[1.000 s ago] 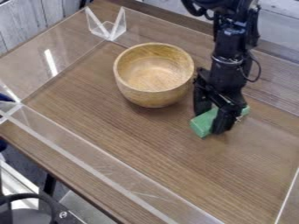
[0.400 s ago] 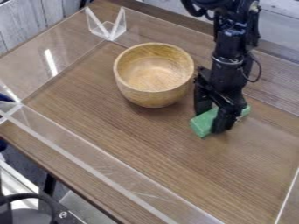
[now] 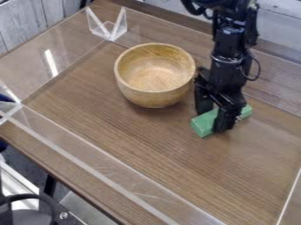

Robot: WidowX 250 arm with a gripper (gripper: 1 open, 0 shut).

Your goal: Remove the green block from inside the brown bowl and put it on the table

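Observation:
The green block rests on the table to the right of the brown bowl. The bowl stands upright and holds nothing. My gripper points straight down over the block, its black fingers spread on either side of the block's middle. The jaws are open and do not squeeze the block. The black arm rises from there toward the top right.
Clear acrylic walls run along the table's edges, with a clear corner piece at the back left. The bowl stands a short way left of the gripper.

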